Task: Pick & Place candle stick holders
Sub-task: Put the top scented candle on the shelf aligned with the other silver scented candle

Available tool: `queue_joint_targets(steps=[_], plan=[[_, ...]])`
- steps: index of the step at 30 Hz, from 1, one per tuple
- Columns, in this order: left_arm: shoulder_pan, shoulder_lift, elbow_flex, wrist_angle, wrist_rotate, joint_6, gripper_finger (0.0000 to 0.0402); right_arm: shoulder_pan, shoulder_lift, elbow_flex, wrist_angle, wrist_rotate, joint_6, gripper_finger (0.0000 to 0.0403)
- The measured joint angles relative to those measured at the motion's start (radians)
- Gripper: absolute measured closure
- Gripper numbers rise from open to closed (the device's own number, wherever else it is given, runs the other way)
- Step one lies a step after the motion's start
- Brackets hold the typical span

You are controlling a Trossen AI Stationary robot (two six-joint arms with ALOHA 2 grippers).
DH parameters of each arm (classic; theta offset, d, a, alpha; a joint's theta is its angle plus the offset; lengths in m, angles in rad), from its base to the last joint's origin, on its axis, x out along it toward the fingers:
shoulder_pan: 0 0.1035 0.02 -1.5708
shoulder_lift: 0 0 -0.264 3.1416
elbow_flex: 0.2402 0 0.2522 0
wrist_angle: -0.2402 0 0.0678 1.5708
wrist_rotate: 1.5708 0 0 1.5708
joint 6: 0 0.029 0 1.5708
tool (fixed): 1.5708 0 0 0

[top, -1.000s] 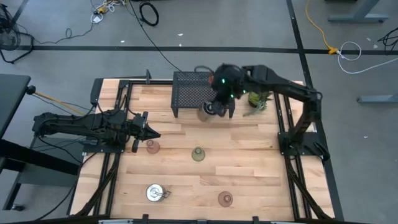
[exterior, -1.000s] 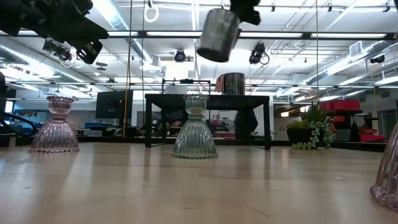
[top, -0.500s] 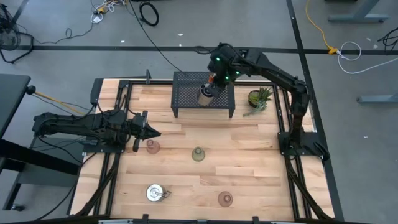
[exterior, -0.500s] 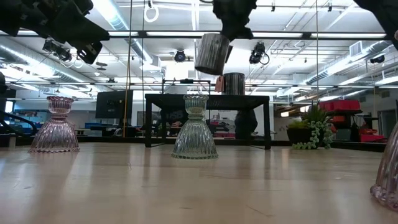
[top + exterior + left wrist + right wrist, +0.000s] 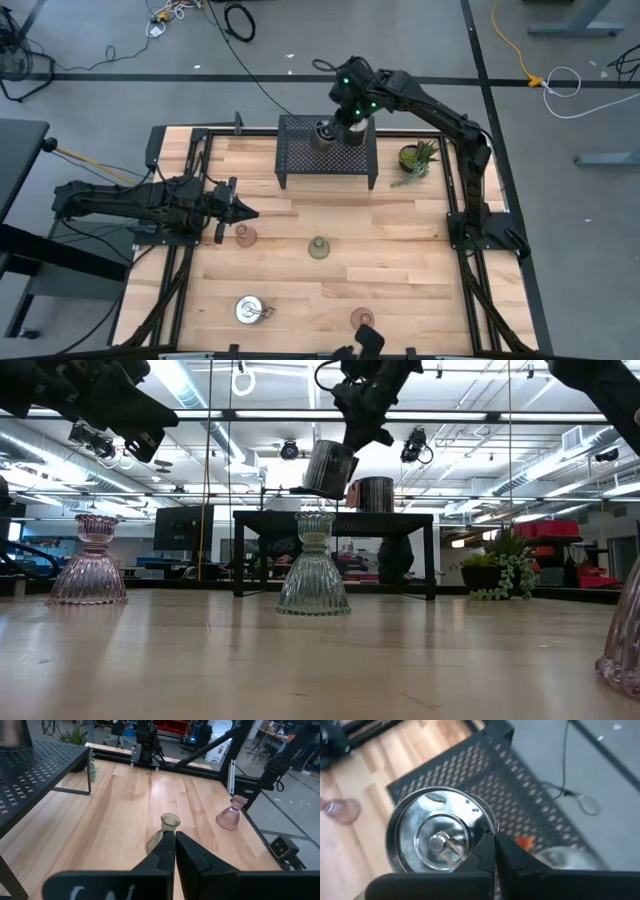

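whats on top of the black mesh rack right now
One silver holder stands on the black mesh rack. The right gripper holds a second silver holder just above it, tilted. Part of the rack's far side is hidden behind them.

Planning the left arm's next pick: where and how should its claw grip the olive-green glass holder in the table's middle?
Take the olive-green holder at its narrow waist, between the flared base and top cup. It stands upright with open table around it, so come straight down from above, or level from the left claw's side.

— From where do the cameras look?
— One looks straight down on the whole table (image 5: 400,250), one level across it. Wrist cameras sit close; all see the black rack (image 5: 327,152).
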Motion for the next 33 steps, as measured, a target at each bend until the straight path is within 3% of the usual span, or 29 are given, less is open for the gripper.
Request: queue_joint_targets(steps=[6, 33], plan=[[0.000, 0.000, 0.000, 0.000, -0.011, 0.003, 0.0385, -0.031, -0.002, 0.000, 0.078, -0.017, -0.008, 0.0403], [0.000, 0.000, 0.000, 0.000, -0.010, 0.002, 0.0385, -0.106, 0.046, 0.000, 0.066, -0.017, -0.031, 0.0403]])
